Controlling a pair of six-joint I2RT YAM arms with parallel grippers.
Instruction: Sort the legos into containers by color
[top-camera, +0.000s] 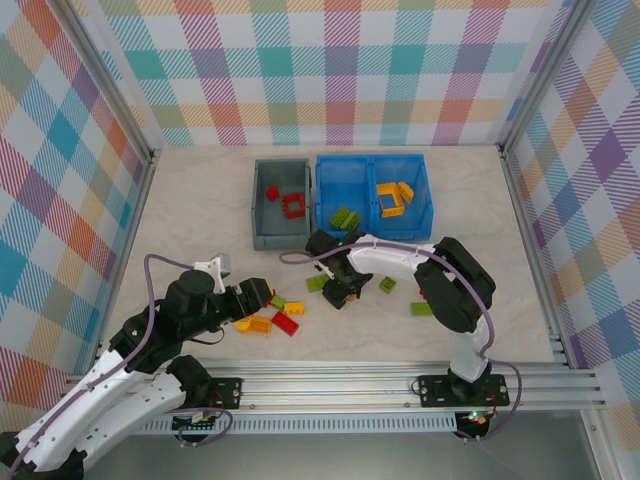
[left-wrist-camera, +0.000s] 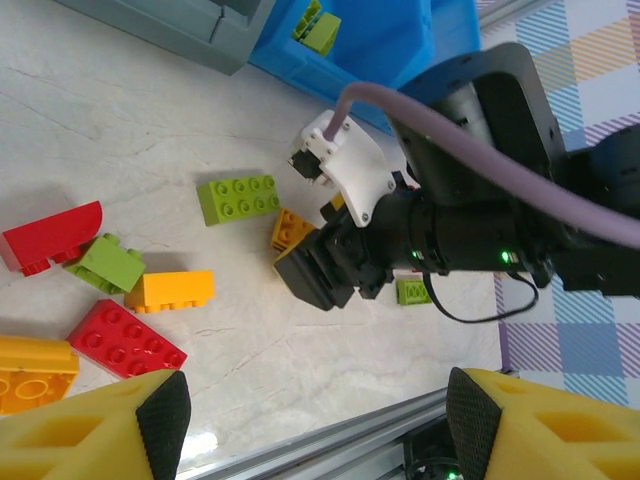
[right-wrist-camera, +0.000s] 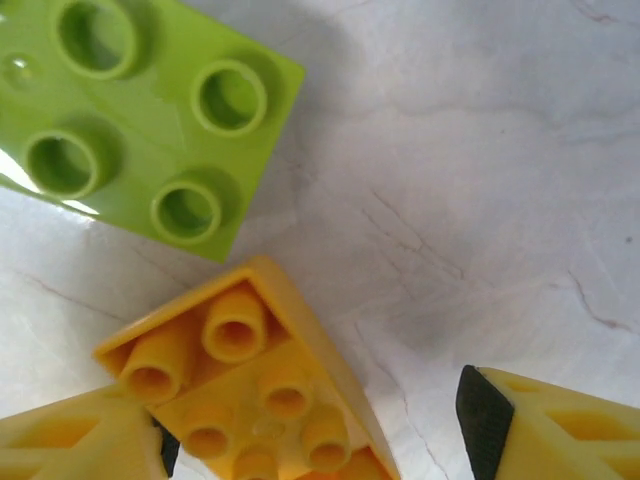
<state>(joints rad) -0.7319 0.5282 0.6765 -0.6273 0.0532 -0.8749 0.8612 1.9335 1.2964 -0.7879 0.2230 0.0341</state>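
Legos (top-camera: 285, 322) lie loose near the front edge of the worktop (top-camera: 200, 200). I judge them light, stiff and smooth. The left tool (left-wrist-camera: 315, 410) stands open close to them, holding nothing. The right tool (right-wrist-camera: 325, 432) is open around an upturned yellow brick (right-wrist-camera: 250, 400), beside a green brick (right-wrist-camera: 140, 110). Its flat side walls seem the best hold.

The worktop (top-camera: 200, 210) is pale, with thin grey lines like stone; a grey bin (top-camera: 280, 240) and a blue bin (top-camera: 345, 158) sit side by side at the back; loose legos (top-camera: 294, 308) lie in front; a red brick (top-camera: 285, 323), a yellow brick (top-camera: 252, 323) and a green brick (top-camera: 278, 301) lie close together on the left; a lone green brick (top-camera: 421, 308) lies off to the right.
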